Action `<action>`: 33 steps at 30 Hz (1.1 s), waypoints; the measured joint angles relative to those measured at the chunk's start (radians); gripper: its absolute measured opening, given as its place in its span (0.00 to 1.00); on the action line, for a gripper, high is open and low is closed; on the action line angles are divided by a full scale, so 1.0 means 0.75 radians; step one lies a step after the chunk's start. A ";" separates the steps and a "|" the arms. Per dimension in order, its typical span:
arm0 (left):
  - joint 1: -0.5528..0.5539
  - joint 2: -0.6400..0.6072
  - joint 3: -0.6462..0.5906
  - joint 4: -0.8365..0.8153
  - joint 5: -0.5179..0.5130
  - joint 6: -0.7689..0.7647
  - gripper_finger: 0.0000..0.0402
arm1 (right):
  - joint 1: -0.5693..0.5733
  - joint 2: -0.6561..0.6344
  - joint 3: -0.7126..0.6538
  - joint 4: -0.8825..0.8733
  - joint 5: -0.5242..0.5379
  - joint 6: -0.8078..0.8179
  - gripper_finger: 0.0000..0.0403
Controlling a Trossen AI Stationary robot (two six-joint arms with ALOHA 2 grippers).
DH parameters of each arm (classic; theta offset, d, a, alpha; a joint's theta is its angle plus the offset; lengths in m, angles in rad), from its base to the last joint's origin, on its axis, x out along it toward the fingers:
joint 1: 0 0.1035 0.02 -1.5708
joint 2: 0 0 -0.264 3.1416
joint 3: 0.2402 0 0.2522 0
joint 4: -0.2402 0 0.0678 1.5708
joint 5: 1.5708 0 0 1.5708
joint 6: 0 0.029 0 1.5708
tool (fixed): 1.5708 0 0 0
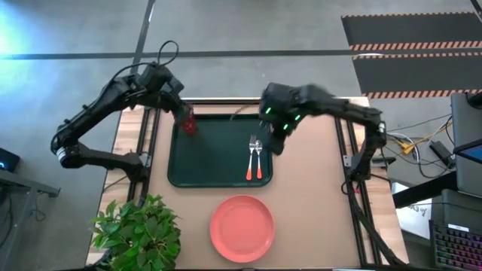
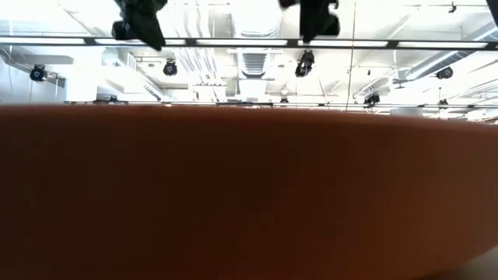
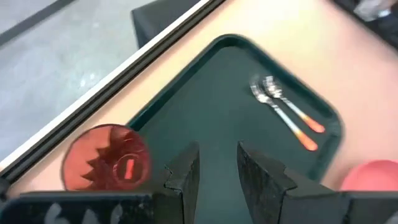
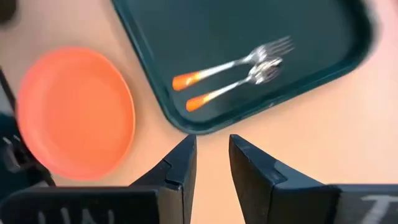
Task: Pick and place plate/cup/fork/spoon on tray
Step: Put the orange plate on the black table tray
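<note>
On the left, our left gripper (image 1: 183, 114) hangs above the tray's (image 1: 218, 175) far left corner, its fingers (image 3: 184, 177) parted by a narrow gap and empty; the cup (image 1: 189, 124) stands on the tray just beside it, upright, seen from the wrist as a red-brown circle (image 3: 107, 157) clear of both fingers. Toward the tray's right side, the fork (image 1: 251, 156) and the spoon (image 1: 259, 156) lie side by side, heads pointing to the far edge, orange handles toward us, the fork on the left. Past the tray's right rim, our right gripper (image 1: 277, 141) hovers over bare tabletop, its fingers (image 4: 180, 168) a narrow gap apart with nothing between them. That leaves the plate (image 1: 242, 228), flat on the table near the front edge, just short of the tray's near rim and still to be placed.

We judge the plate to be the step in hand, and the right arm the nearer one for it. A flat plate offers no side wall, so we would come in low at its rim, one finger sliding under the lip and one over, and pinch near the edge facing the tray. We would lift it level, carry it over the rim and set it in the open middle of the tray, between cup and cutlery, keeping clear of the handles. The left arm should hold clear of that path.
</note>
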 joint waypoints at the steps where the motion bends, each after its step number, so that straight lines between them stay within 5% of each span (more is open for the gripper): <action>1: -0.023 -0.020 0.000 0.001 0.000 -0.016 0.22 | 0.024 0.014 -0.047 0.025 0.000 0.001 0.21; 14: -0.227 -0.191 -0.003 -0.004 0.001 -0.047 0.22 | 0.328 0.050 -0.530 0.556 -0.081 0.493 0.22; 20: -0.228 -0.215 -0.004 -0.006 0.000 -0.004 0.22 | 0.445 0.050 -0.671 0.639 -0.081 0.771 0.34; 26: -0.228 -0.222 -0.010 -0.007 -0.001 0.028 0.22 | 0.537 0.050 -0.826 0.979 -0.073 0.964 0.48; 33: -0.228 -0.223 -0.045 -0.005 -0.001 0.053 0.22 | 0.575 0.077 -0.975 1.035 -0.056 1.068 0.52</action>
